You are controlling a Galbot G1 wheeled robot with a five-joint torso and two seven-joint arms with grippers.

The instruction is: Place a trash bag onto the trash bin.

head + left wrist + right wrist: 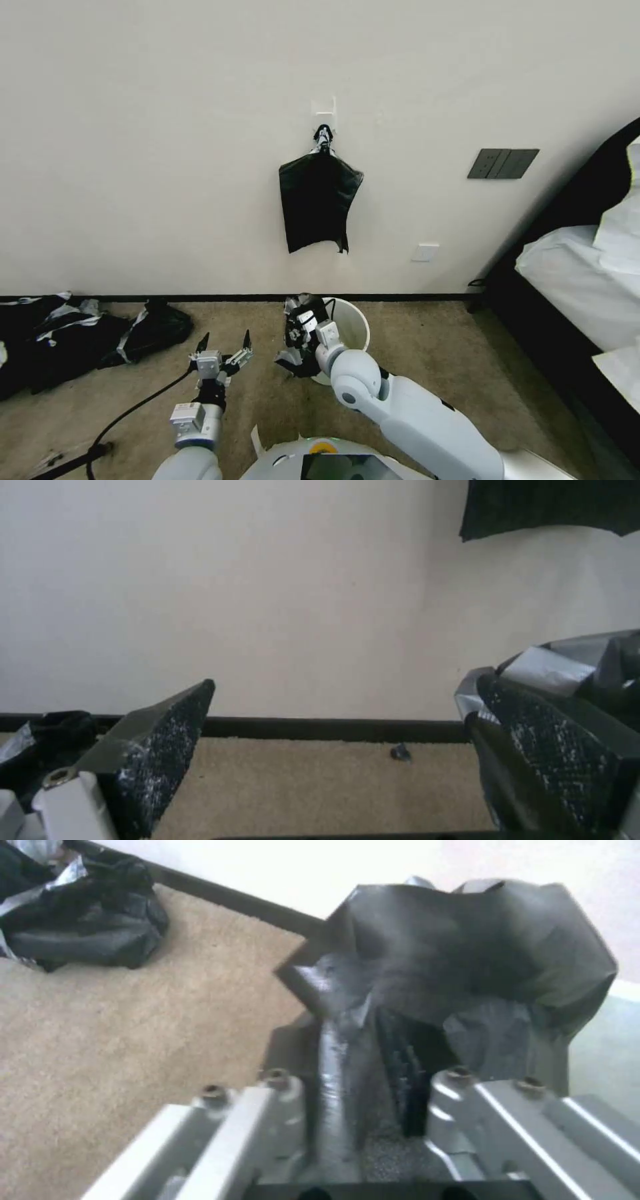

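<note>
The trash bin (352, 323) stands on the carpet (427, 340) close to the wall (167, 133). It is small, round and cream-white. The right pincer (301, 333) is at the bin's rim, on the side toward the black sacks (80, 333). It is clenched on the trash bag (298, 330), a thin, shiny black film. In the right wrist view the trash bag (460, 965) bunches up between the two fingers (333, 1080) and puffs out past their tips, over the edge of the bin (603, 1040). The left pincer (224, 349) hangs above the carpet, beside the bin and apart from it, about halfway to the black sacks. Its fingers (167, 740) are spread wide and grip nothing. High on the wall, straight above the bin, a flat black bundle of bags (318, 203) hangs from a hook (323, 133). The black sacks with grey bands lie on the carpet by the wall, far from the bin.
</note>
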